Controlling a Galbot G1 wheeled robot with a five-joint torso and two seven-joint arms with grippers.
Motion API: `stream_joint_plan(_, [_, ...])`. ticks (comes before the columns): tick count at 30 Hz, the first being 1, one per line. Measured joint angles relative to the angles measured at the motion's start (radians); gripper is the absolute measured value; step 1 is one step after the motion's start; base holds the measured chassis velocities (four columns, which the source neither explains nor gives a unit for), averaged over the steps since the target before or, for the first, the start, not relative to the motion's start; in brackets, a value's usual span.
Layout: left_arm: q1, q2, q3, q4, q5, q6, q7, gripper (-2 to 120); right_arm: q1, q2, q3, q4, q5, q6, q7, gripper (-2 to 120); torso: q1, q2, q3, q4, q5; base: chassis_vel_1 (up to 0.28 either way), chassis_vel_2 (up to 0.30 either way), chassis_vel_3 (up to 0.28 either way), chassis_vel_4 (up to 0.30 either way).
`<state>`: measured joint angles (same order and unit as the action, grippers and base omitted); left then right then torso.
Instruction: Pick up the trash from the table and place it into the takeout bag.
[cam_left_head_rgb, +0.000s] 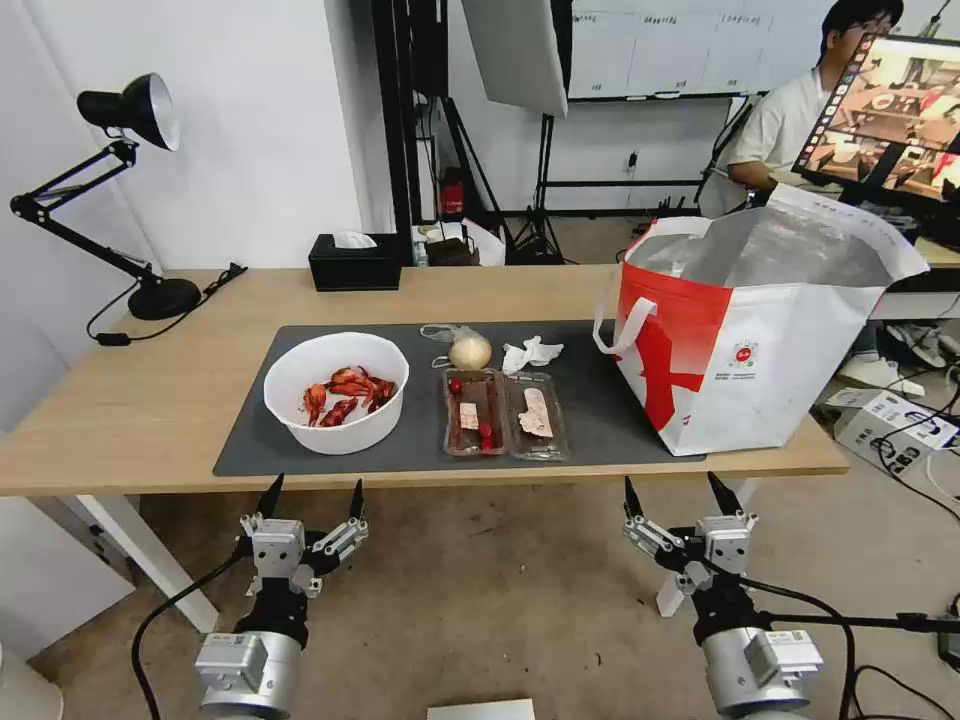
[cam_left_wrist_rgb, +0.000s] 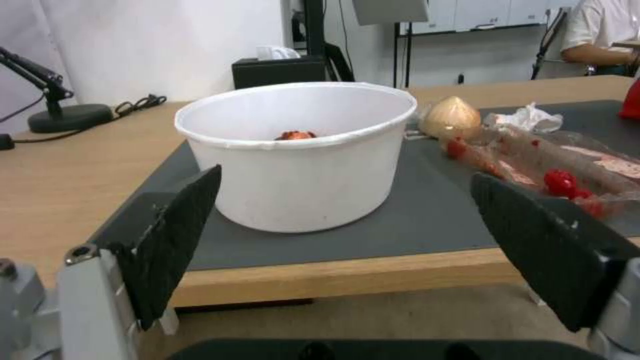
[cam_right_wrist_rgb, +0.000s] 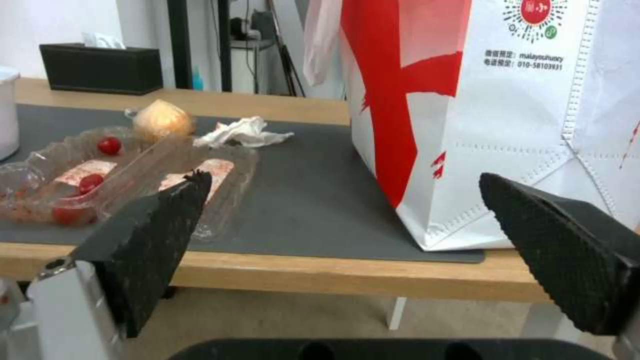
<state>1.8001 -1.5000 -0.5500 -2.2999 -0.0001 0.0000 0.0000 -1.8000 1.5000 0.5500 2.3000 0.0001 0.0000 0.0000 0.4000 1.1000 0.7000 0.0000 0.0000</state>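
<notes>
From your left wrist camera, the white round bowl (cam_left_wrist_rgb: 300, 160) hides nearly all of its red crayfish shells (cam_left_wrist_rgb: 295, 135) behind its wall; only one red tip clears the rim. The clear hinged plastic tray (cam_left_wrist_rgb: 567, 170) runs off that picture's edge, and its contents read only as red bits and pale scraps. In the right wrist view the large boxy white takeout bag with the red panel (cam_right_wrist_rgb: 493, 125) is cut off above, so its mouth is out of sight there; the head view shows the silver foil lining (cam_left_head_rgb: 780, 250) open upward.

Your left hand (cam_left_head_rgb: 311, 498) is held in front of the near edge of the light-wood tabletop (cam_left_head_rgb: 130, 410), fingers spread wide and holding nothing; the bowl sits straight ahead of it on the dark grey rectangular mat (cam_left_head_rgb: 600, 410). Your right hand (cam_left_head_rgb: 678, 495) is likewise held in front of the edge, wide and holding nothing, with the tray ahead and toward the left hand, and the bag ahead on its outer side. Beyond the tray lie the beige ball in a clear bag (cam_left_head_rgb: 469, 351) and, just beside it toward the bag, the crumpled white tissue (cam_left_head_rgb: 530, 353)
</notes>
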Motion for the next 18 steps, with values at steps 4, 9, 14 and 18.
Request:
stream_joint_plan(4, [-0.001, 0.0, 0.0, -0.001, -0.004, 0.004, -0.003, 100, 0.0, -0.001, 0.0, 0.0, 0.001, 0.0, 0.0, 100, 0.0, 0.0, 0.0, -0.0001, 0.0, 0.0, 0.0, 0.0, 0.0])
stream_joint_plan(9, [-0.028, -0.013, -0.009, -0.064, -0.105, 0.106, -0.107, 100, 0.051, -0.087, 0.012, 0.017, 0.08, -0.076, 0.009, 100, 0.0, 0.0, 0.0, -0.0001, 0.0003, 0.0, 0.0, 0.0, 0.0])
stream_joint_plan(14, [-0.057, -0.031, -0.015, -0.12, -0.204, 0.166, -0.211, 100, 0.13, -0.22, 0.031, 0.047, 0.205, -0.198, 0.027, 100, 0.0, 0.0, 0.0, 0.0001, 0.0004, 0.0, 0.0, 0.0, 0.0])
stream_joint_plan(18, [-0.058, -0.037, -0.012, -0.119, -0.209, 0.139, -0.221, 100, 0.178, -0.301, 0.039, 0.055, 0.279, -0.221, 0.025, 100, 0.0, 0.0, 0.0, 0.0003, 0.0001, 0.0, 0.0, 0.0, 0.0])
